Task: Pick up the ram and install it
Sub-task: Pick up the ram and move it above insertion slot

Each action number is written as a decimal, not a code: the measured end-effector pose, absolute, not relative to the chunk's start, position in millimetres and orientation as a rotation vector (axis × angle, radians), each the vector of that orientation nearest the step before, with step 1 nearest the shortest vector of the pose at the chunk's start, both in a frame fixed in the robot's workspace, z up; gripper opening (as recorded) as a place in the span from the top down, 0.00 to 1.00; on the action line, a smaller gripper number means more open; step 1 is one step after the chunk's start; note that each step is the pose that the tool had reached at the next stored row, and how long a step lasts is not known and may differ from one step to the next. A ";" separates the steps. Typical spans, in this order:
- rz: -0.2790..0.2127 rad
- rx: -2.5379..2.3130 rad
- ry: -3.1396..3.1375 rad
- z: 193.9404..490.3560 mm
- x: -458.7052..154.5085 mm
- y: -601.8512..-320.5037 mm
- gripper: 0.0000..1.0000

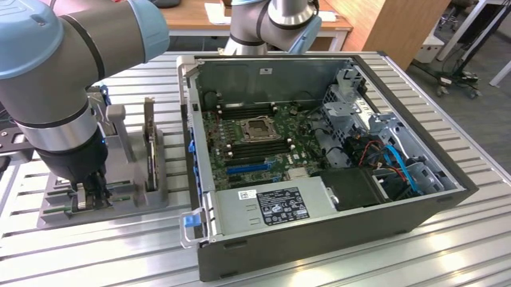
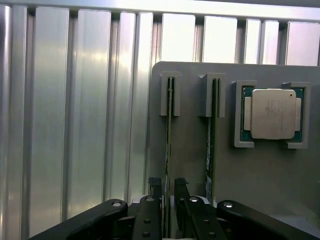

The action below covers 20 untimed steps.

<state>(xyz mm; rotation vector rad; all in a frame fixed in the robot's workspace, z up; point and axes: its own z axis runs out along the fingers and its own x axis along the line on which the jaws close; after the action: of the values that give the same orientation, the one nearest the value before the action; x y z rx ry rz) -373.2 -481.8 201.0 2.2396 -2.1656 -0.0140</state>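
While the ram (image 2: 169,130) stands on edge in its gray holder (image 2: 190,150), both faces reachable | my gripper (image 2: 167,185) straddles it | clamped or not, I cannot tell.

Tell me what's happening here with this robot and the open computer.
The arm's gripper hangs low over a grey holder beside the open PC case, straddling one ram stick standing in its slot. Its jaws are mostly closed on either side, but it's unclear whether the stick is gripped yet. A second stick and a processor sit alongside.
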 end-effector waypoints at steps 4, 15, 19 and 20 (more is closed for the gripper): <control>-0.014 2.239 -2.166 201.0 -373.2 -481.9 0.75; -0.014 2.240 -2.166 201.0 -373.2 -481.9 0.84; -0.014 2.240 -2.165 201.0 -373.2 -482.3 0.84; -0.014 2.239 -2.166 201.0 -373.2 -482.3 0.84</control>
<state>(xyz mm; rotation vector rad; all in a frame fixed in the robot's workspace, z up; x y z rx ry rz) -373.2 -482.3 201.0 2.2395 -2.1656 -0.0141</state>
